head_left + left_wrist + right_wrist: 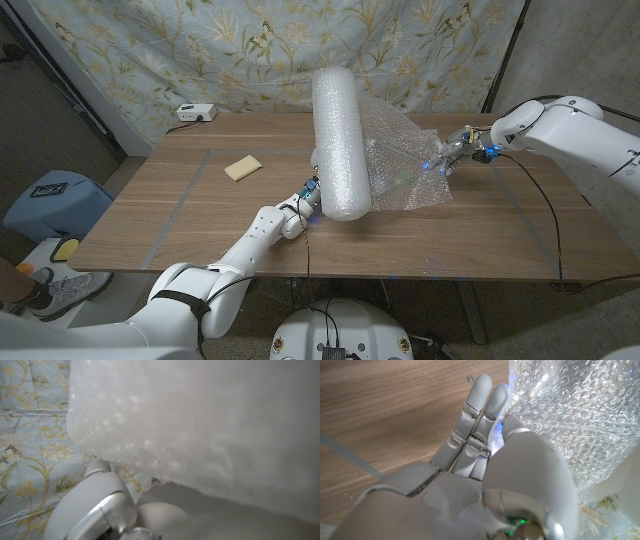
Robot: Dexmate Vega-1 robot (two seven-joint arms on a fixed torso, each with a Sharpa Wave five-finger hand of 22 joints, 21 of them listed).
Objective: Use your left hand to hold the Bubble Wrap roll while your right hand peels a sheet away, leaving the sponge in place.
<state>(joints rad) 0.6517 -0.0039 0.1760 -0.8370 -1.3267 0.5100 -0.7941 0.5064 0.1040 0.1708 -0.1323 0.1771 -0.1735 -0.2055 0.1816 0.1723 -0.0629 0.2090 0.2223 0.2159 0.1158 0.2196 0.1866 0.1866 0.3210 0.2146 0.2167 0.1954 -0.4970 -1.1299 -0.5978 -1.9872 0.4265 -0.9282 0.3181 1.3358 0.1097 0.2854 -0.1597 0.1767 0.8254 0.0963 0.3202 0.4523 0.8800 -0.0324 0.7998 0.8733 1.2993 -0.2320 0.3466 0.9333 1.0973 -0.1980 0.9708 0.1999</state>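
The left hand [303,199] is pressing against the near end of the Bubble Wrap roll [338,140], fingers against its side, though how tightly they are closing cannot be told; the roll is lying mid-table, running away from the robot; the right hand [452,155] is pinching the far edge of the peeled sheet [405,160], drawn out rightward; the yellow sponge [242,167] is lying well apart to the left, bare wooden table [480,235] showing around it; a white box [196,113] is sitting at the far edge.

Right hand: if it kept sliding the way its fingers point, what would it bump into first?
Probably the loose clear bubble wrap sheet the white right hand already pinches, then the big white bubble wrap roll behind it. Depth is hard to judge.
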